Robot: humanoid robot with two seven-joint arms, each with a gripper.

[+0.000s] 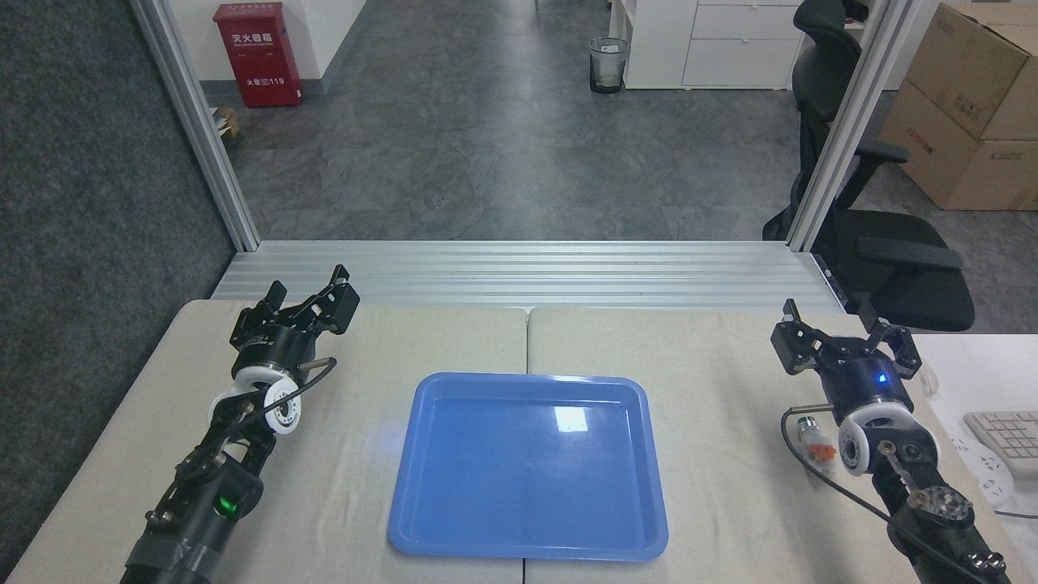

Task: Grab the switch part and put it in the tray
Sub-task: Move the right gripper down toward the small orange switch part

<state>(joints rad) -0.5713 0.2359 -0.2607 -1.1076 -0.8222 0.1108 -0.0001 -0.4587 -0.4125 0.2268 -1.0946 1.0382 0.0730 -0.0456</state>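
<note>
The blue tray (454,535) lies in the middle of the table with nothing in it. The switch part (815,442), white with an orange block and a green tip, lies on the table at the right, partly hidden behind my right wrist. My right gripper (845,337) is open, hovering beyond the switch part and a little to its right. At the far left of the table my left gripper (312,296) is open and holds nothing.
A white keyboard (1005,434) and a white side table (965,365) stand at the right edge. A black office chair (900,268) is beyond the right corner. An aluminium rail (519,272) borders the table's far edge. A black cable (827,487) loops from my right arm.
</note>
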